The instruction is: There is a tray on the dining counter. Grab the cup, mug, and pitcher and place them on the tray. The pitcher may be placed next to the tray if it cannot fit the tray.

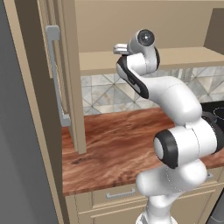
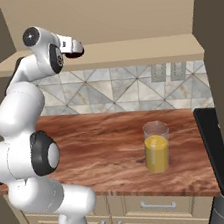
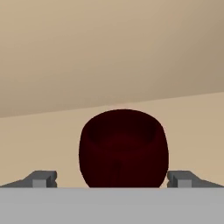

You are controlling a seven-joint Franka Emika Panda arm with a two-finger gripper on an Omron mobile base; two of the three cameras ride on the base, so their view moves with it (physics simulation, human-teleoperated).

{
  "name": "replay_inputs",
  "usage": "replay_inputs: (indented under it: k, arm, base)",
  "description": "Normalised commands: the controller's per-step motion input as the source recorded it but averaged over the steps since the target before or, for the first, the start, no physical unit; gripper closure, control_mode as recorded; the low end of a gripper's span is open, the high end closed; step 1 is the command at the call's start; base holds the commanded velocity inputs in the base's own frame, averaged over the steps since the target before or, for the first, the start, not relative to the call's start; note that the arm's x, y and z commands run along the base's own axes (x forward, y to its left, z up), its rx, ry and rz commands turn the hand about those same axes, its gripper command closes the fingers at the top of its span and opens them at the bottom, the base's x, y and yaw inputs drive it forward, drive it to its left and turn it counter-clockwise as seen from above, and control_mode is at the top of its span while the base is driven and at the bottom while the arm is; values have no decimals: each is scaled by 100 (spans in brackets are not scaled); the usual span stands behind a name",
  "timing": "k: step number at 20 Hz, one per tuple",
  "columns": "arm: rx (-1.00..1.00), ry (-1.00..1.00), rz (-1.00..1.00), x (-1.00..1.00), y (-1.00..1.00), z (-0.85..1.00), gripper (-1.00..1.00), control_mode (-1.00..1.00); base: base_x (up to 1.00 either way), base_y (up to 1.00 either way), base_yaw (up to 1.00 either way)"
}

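Looking along the end effector (image 3: 112, 179), you have the mug (image 3: 124, 148) ahead but right of centre between the two fingertips (image 3: 43, 178), which stand wide apart, one on either side of it, with a clear gap to its rounded walls only on the left. Nothing is held or touched yet. The mug sits upright on the beige shelf (image 2: 140, 49) above the tiled wall, its vertical axis square to the line joining the tips, so a small shift to the right and a straight advance look like all the coming move needs (the handle is not visible from here, so I cannot tell which way it faces). The pitcher (image 2: 157, 153) stands well below and off to one side of the end effector, on the wood table (image 2: 103, 140).
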Motion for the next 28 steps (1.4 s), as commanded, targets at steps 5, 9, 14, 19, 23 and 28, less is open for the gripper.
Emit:
replay_inputs:
  k: [5,9,14,19,23,28]
  arm:
    - [0,0,0,6,0,0,-100,-100]
    - [0,0,0,4,0,-2,-100,-100]
    - [0,0,0,0,0,-8,-100,-100]
    - [0,0,0,0,0,-12,-100,-100]
    - [0,0,0,0,0,-7,-100,-100]
    - [0,0,0,0,0,0,-100,-100]
  base:
    - [0,0,0]
    - [0,0,0]
    - [0,0,0]
    - [0,0,0]
    - [0,0,0]
    - [0,0,0]
